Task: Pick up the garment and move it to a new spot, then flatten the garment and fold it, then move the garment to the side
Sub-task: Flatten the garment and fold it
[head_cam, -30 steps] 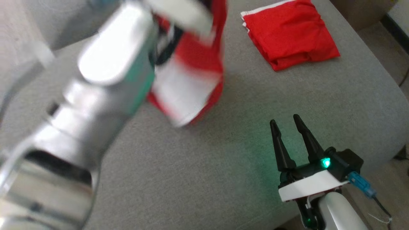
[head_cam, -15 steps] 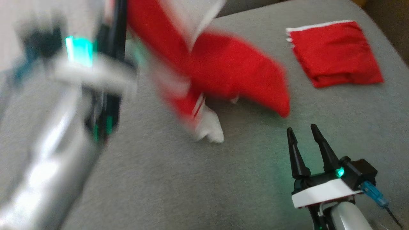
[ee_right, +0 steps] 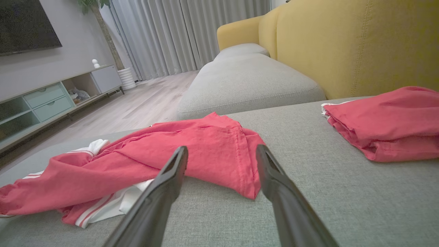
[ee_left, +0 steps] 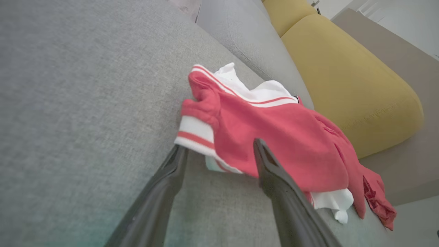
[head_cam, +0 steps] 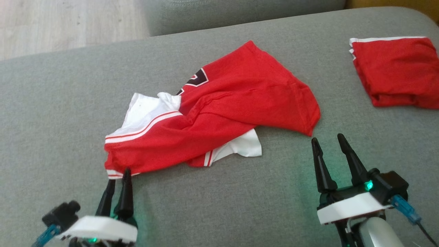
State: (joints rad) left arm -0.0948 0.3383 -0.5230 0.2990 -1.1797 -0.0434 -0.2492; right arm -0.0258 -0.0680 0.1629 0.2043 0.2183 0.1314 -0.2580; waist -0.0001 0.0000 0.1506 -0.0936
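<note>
Left arm is down now. Half a second back the left gripper (head_cam: 119,176) was up high in a blur with the red jersey (head_cam: 236,103) swinging from it. Now it sits low at the near left and the jersey is lying on the grey sofa cushion (head_cam: 212,209). The head camera has shifted too, so don't read too much into where things sit in frame.

From the left wrist view the fingers are spread wide and aren't holding anything. The jersey's white-striped hem (ee_left: 193,133) is right at the tips, and I can't tell if it's still brushing them.

The jersey itself is a crumpled heap in the middle of the cushion. It's doubled over on itself, with white fabric poking out at the left and underneath and part of a dark number showing up top.

The right gripper (head_cam: 327,138) is also wide open and empty, just short of the jersey's right corner and not touching it. A folded red garment (head_cam: 398,72) is well off to the far right.

So I'd say the "move it to a new spot" part is basically done and flattening is next. With that overlap it'll probably take both grippers pulling corners apart.
</note>
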